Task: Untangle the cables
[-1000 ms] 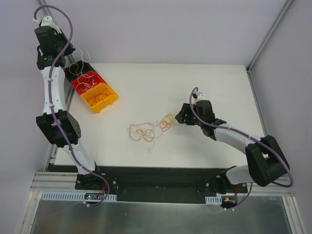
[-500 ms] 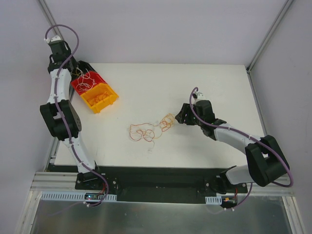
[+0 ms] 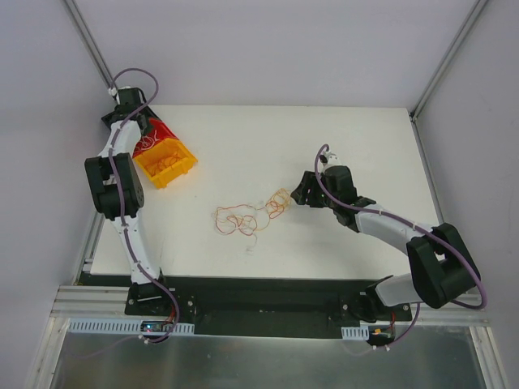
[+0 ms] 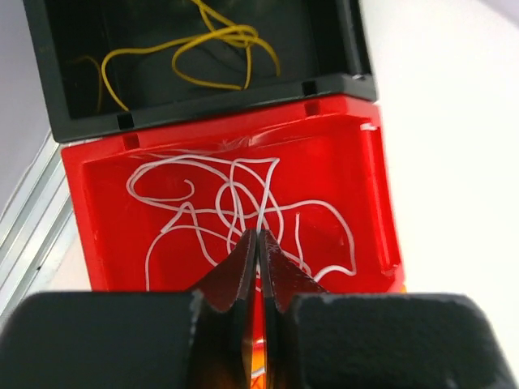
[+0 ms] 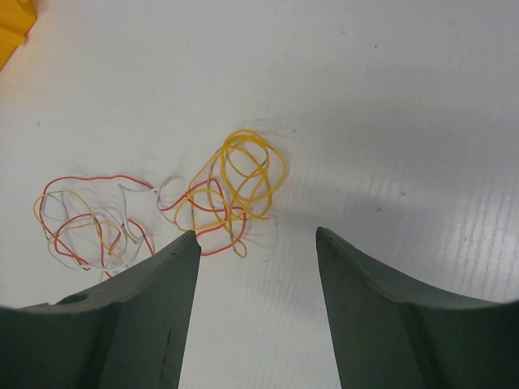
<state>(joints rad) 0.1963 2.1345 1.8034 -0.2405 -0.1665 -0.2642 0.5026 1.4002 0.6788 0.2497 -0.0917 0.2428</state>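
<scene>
The cables still tangled lie mid-table as a heap (image 3: 247, 215) of orange, red, yellow and white strands. In the right wrist view its yellow loops (image 5: 243, 170) and a red-white clump (image 5: 89, 227) lie just ahead of my right gripper (image 5: 255, 233), which is open and low over the table with nothing between its fingers (image 3: 298, 194). My left gripper (image 4: 257, 235) hangs over the red bin (image 4: 373, 186), shut on a white cable (image 4: 203, 203) that coils on the bin's floor. In the top view the left gripper (image 3: 146, 134) covers part of that bin.
A black bin (image 4: 49, 81) behind the red one holds a yellow cable (image 4: 219, 49). A yellow bin (image 3: 166, 162) with orange strands stands in front of the red one. All three bins sit at the table's back-left corner by the wall rail.
My left arm has swung down and to the right from high over the back-left corner, bringing the white cable into the red bin. The right arm has not moved.
</scene>
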